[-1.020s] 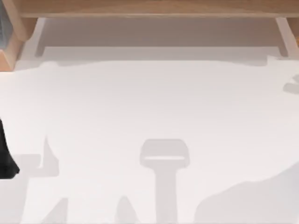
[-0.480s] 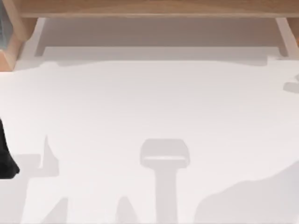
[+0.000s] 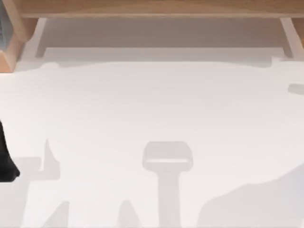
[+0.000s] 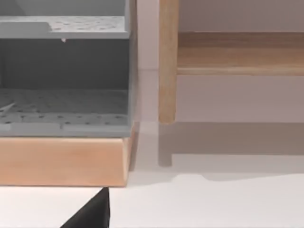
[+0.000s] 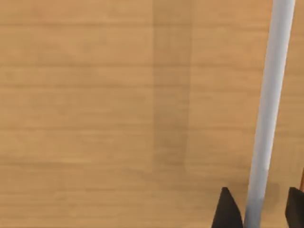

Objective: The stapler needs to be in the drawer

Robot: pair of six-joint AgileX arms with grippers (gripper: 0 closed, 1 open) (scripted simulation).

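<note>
From above, the flat white surface (image 3: pixel 152 104) lay under grey shadows. A light wooden frame (image 3: pixel 152 8) ran along its far edge. At the far left corner stood a wooden-based grey cabinet (image 3: pixel 8 45). The black left arm (image 3: pixel 5 159) sat at the surface's left edge, near the front.

From the left wrist, the grey cabinet showed two perforated shelves stacked on a pale wooden base (image 4: pixel 61 161) that rested on the white surface. Just beside it stood an upright wooden post (image 4: pixel 167 61), with a horizontal wooden rail (image 4: pixel 240 52) joining it. A dark tip of the left claw (image 4: pixel 90 213) hung low over the surface, in front of the base and apart from it. Whether it was released or clenched could not be told.

From the right wrist, a broad light wooden drawer panel (image 5: pixel 95 95) faced the camera closely. A slim pale grey bar handle (image 5: pixel 273 95) ran across it. The right claw (image 5: pixel 261 209) was released. One dark fingertip (image 5: pixel 228 211) stood just beside the bar, and the other stood a little apart on the bar's opposite side, so the handle lay between them ungripped.

Where the stapler lay relative to either claw could not be told.
</note>
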